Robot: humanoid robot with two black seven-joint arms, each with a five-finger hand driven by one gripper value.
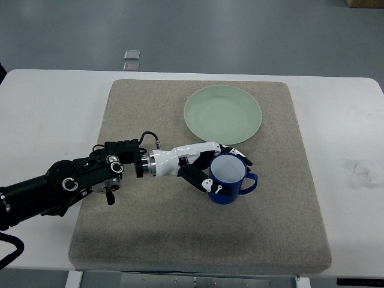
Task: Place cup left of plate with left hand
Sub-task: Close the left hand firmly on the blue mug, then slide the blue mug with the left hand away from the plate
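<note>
Left hand [217, 170], reaching in across the grey mat [120, 120], has its fingers [195, 177] curled around the blue cup [229, 180], thumb side nearer the camera and the other digits wrapped over the far rim. The cup stands upright on the mat, handle pointing away from the wrist, just below the near edge of the green plate [222, 114] rather than to its left. My worry is the grip: it looks to sit high on a smooth wall, so the cup could tilt or slip during a lift. Carrying it leftward past the plate, a low path might clip the plate's rim and nudge it. The right hand is not visible.
</note>
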